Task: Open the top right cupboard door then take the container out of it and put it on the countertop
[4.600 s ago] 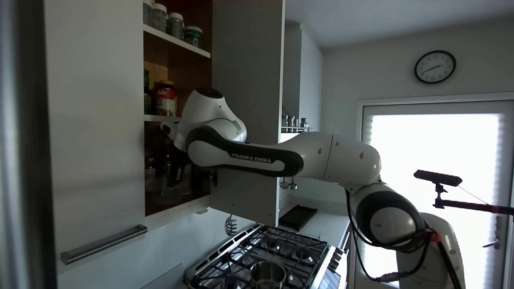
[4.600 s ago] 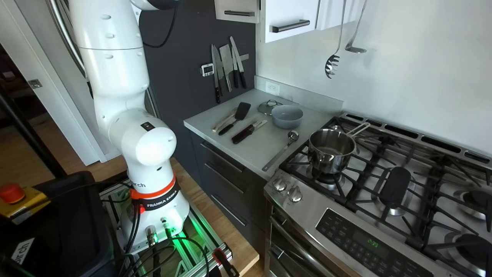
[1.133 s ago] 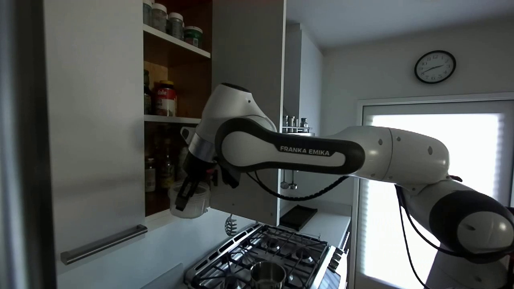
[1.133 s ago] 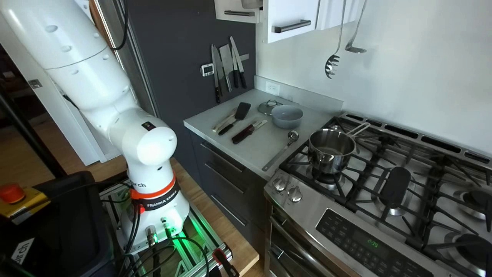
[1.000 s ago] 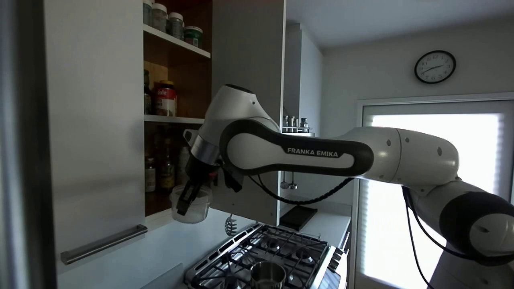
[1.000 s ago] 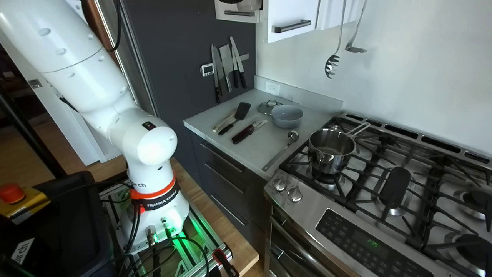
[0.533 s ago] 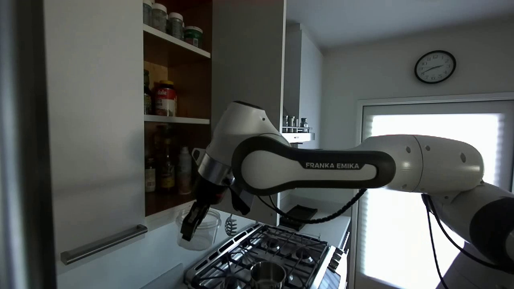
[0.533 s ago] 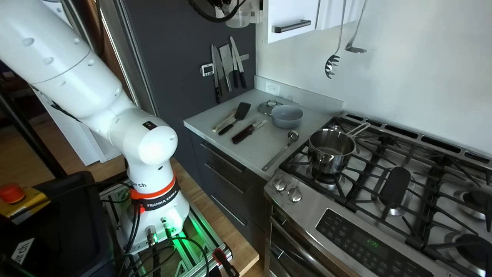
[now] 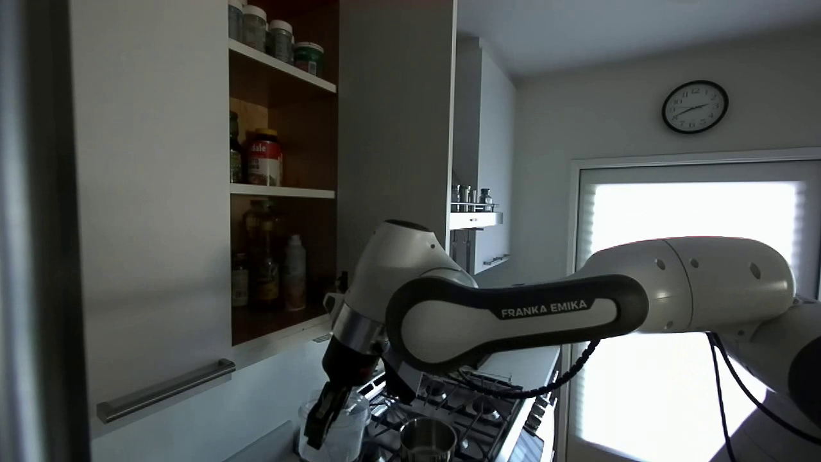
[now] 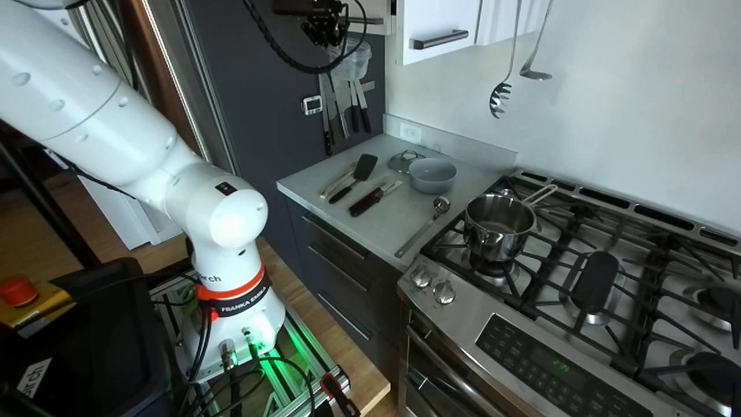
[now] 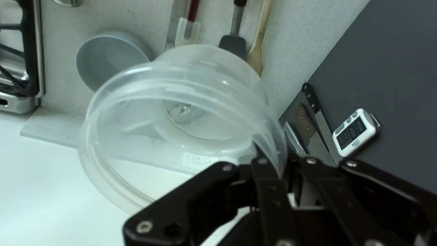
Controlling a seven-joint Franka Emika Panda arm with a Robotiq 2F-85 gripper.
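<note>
Container (image 11: pixel 184 138) is pinched btwn jaws, 1 inside.

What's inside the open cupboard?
In an exterior view: jars up top, a dark bottle and red-labelled jar mid-shelf, bottles below. The neighbouring panel covers anything further left; behind the bottles it's too dark to tell.

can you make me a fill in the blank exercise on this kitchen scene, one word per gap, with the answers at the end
1. The gripper holds the clear plastic container in mid-____, not yet on the countertop.
2. The top right cupboard door stands wide ____.
3. The large red-labelled jar is capped in ____.
4. The round wall clock is framed in ____.

Missing words: air; open; yellow; black.
</note>
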